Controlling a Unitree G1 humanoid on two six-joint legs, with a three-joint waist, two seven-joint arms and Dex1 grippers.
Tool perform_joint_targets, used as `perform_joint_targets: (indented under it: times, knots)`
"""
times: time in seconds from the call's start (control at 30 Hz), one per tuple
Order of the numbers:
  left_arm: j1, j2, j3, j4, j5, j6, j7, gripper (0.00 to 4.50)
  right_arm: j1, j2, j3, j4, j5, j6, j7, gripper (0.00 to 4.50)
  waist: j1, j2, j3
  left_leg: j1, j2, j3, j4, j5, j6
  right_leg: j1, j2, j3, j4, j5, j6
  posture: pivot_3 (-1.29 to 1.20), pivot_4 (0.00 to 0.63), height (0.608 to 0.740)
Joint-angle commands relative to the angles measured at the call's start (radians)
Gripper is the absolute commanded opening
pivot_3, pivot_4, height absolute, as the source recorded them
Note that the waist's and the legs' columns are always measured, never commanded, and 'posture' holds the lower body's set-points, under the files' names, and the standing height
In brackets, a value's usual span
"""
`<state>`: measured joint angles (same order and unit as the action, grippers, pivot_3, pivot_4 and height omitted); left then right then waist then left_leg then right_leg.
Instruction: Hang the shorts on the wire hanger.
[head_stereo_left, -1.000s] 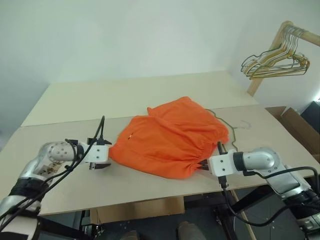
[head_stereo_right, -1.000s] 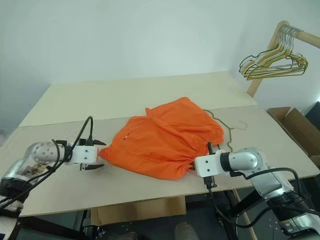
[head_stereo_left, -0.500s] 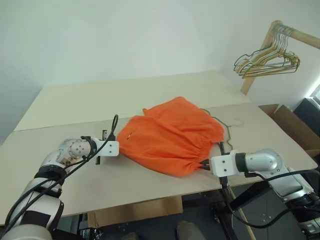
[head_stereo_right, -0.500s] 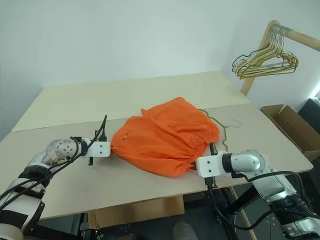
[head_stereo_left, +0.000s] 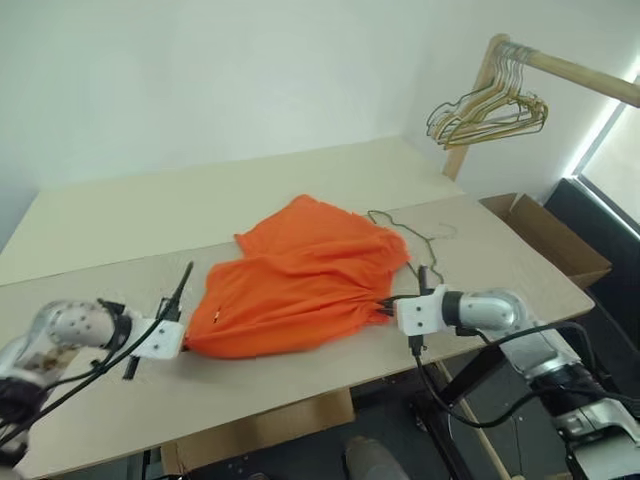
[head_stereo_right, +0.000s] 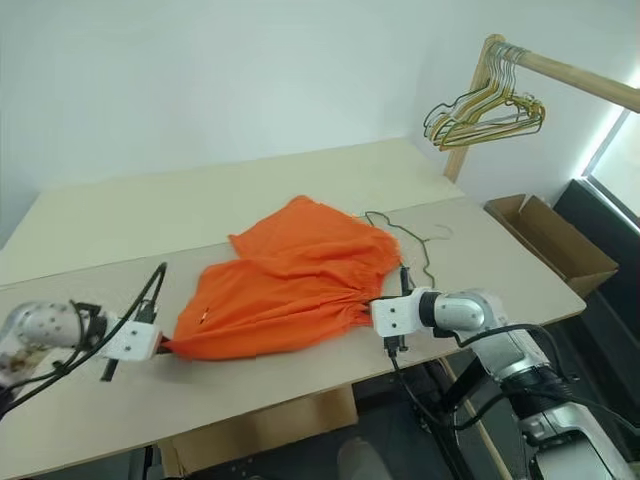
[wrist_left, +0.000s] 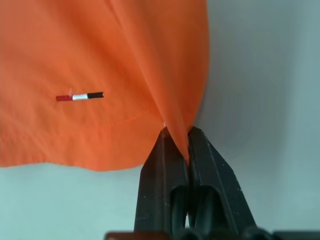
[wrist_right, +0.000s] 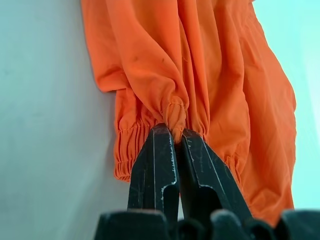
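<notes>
The shorts (head_stereo_left: 300, 275) were spread on the bench (head_stereo_left: 120, 215), pinched at one hem corner by the closed left gripper (wrist_left: 176, 145) and at the gathered waistband by the closed right gripper (wrist_right: 172, 132). The wire hanger (head_stereo_left: 415, 232) lay just beside them.

Both arms silver-grey metal, rounded joint housings — black bands on the left forearm. Each wrist ends in a white boxy block. Loose black cables loop along both arms. Left gripper (wrist_left: 176, 145) and right gripper (wrist_right: 170, 136): slim black fingers, matte, tapering.
</notes>
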<state>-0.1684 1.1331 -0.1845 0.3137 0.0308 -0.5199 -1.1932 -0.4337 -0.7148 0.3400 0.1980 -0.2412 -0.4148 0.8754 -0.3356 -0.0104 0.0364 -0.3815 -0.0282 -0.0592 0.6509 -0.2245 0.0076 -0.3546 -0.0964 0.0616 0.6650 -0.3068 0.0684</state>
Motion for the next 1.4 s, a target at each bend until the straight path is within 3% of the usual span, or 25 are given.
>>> perform_joint_targets:
  times: [0.03, 0.23, 0.37, 0.8, 0.83, 0.93, 1.1, 1.2, 1.27, 1.4]
  knots:
    - [0.167, 0.103, 0.146, -0.143, -0.066, 0.079, 0.006, 0.02, -0.07, -0.002, -0.014, 0.115, -0.05, -0.105, -0.064, 0.0, 0.007, 0.0, 0.0, 0.0, 0.0, 0.0, 0.0, 0.0, 0.0, 0.0, 0.0, 0.0, 0.0, 0.0, 0.0, -0.21, 0.0, 0.74]
    - [0.564, 0.104, 0.379, -0.559, -0.209, 0.298, -0.005, 0.02, -0.182, -0.009, 0.039, 0.334, -0.116, -0.352, -0.122, 0.0, 0.035, 0.0, 0.0, 0.003, 0.0, 0.003, -0.002, 0.0, 0.0, 0.001, 0.0, 0.003, -0.001, 0.0, 0.0, -0.19, 0.0, 0.74]
    - [0.712, 0.055, 0.433, -0.782, -0.227, 0.402, 0.012, 0.02, -0.279, -0.052, 0.096, 0.48, -0.197, -0.59, -0.15, 0.0, 0.059, 0.001, 0.001, 0.005, 0.001, 0.005, -0.002, -0.001, -0.001, 0.002, 0.0, 0.005, -0.001, 0.0, 0.0, -0.19, 0.0, 0.74]
    - [0.56, -0.002, 0.326, -0.741, -0.16, 0.428, 0.016, 0.02, -0.412, -0.104, 0.163, 0.656, -0.426, -0.825, -0.303, 0.0, 0.07, 0.001, 0.001, 0.011, 0.003, 0.008, -0.004, -0.001, -0.001, 0.006, 0.003, 0.007, -0.002, 0.0, -0.003, -0.22, 0.0, 0.74]
    - [0.552, -0.002, 0.319, -0.734, -0.166, 0.427, 0.006, 0.01, -0.418, -0.108, 0.164, 0.661, -0.445, -0.827, -0.322, 0.29, 0.067, 0.001, 0.001, 0.011, 0.003, 0.008, -0.004, -0.001, -0.001, 0.006, 0.003, 0.007, -0.002, 0.0, -0.003, -0.23, 0.0, 0.74]
    - [0.537, 0.002, 0.306, -0.722, -0.198, 0.423, -0.029, 0.7, -0.43, -0.115, 0.17, 0.663, -0.509, -0.821, -0.393, 1.17, 0.055, 0.001, 0.001, 0.011, 0.003, 0.008, -0.004, -0.001, -0.001, 0.006, 0.004, 0.008, -0.002, 0.0, -0.003, -0.24, 0.0, 0.74]
    - [0.555, 0.012, 0.36, -0.722, -0.273, 0.411, -0.11, 2.31, -0.416, -0.168, 0.169, 0.628, -0.539, -0.851, -0.431, 2.93, 0.042, 0.001, 0.001, 0.011, 0.004, 0.008, -0.004, -0.001, -0.001, 0.006, 0.004, 0.008, -0.002, 0.0, -0.003, -0.25, 0.0, 0.74]
    - [0.537, 0.02, 0.479, -0.729, -0.409, 0.466, -0.173, 3.18, -0.363, -0.253, 0.149, 0.571, -0.403, -0.854, -0.357, 3.88, 0.042, 0.001, 0.001, 0.011, 0.004, 0.008, -0.004, -0.001, -0.001, 0.006, 0.004, 0.008, -0.002, 0.0, -0.003, -0.24, 0.0, 0.74]
    - [0.486, 0.04, 0.555, -0.717, -0.524, 0.553, -0.207, 3.18, -0.277, -0.331, 0.149, 0.472, -0.155, -0.762, -0.223, 3.88, 0.05, 0.001, 0.001, 0.011, 0.004, 0.008, -0.004, -0.001, -0.001, 0.006, 0.003, 0.007, -0.002, 0.0, -0.004, -0.23, 0.0, 0.74]
    - [0.271, 0.048, 0.598, -0.69, -0.761, 0.809, -0.116, 3.18, -0.029, -0.474, 0.049, 0.104, 0.395, -0.276, 0.008, 3.88, 0.059, 0.0, 0.002, 0.011, 0.005, 0.008, -0.003, -0.001, -0.001, 0.009, 0.003, 0.006, -0.003, -0.001, -0.004, -0.22, 0.0, 0.74]
